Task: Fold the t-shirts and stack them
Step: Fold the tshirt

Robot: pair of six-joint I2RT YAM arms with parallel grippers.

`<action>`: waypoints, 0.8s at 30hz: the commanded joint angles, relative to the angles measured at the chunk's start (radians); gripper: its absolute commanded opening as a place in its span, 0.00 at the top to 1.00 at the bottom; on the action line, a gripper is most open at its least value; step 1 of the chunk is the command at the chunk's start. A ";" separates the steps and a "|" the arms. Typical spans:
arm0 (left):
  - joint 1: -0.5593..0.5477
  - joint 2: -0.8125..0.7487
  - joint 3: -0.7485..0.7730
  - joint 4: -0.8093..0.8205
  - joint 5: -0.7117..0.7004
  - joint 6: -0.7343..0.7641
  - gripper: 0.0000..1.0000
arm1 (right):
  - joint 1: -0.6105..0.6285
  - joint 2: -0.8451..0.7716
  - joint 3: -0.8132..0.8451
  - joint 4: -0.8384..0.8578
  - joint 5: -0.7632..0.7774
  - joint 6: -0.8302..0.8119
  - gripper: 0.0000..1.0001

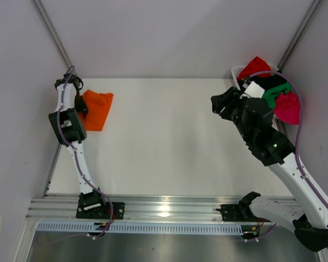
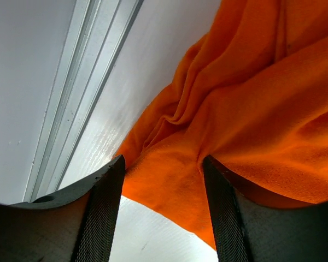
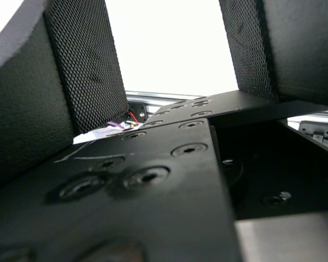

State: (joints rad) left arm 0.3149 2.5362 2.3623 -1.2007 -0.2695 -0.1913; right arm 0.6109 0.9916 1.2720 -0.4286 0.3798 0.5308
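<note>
Top: orange t-shirt (image 1: 97, 109) lies folded at the table's (image 1: 164, 153) far left, long axis near-far, narrower end near; left gripper (image 1: 79, 105) at its left edge
Left wrist: jaws open, astride the shirt's crumpled edge
Right wrist: right gripper (image 3: 172, 54) open, empty

A white tabletop (image 1: 169, 142) is enclosed by pale grey wall panels (image 1: 169, 33), with a metal strut (image 1: 52, 33) seen running up each far corner. A white slatted basket (image 1: 236, 71) is set at the far right corner. Along the near edge an aluminium rail (image 1: 164, 206) is mounted, and a white slotted strip (image 1: 169, 228) is laid just in front of it.
</note>
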 commanded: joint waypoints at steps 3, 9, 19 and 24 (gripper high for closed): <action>0.019 -0.013 0.020 -0.025 -0.037 -0.034 0.39 | 0.010 -0.016 -0.003 0.024 0.013 -0.002 0.43; 0.013 -0.131 -0.046 0.039 0.019 -0.056 0.43 | 0.009 -0.034 -0.028 0.025 0.025 0.000 0.43; -0.046 -0.399 -0.225 0.210 0.191 -0.034 0.42 | 0.012 -0.053 -0.074 0.036 0.031 0.012 0.43; -0.079 -0.344 -0.163 0.129 0.174 -0.042 0.42 | 0.010 -0.077 -0.091 0.037 0.037 0.015 0.43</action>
State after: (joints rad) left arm 0.2573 2.1723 2.1689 -1.0389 -0.1204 -0.2272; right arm 0.6163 0.9474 1.1851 -0.4248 0.3954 0.5419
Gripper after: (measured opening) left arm 0.580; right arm 0.577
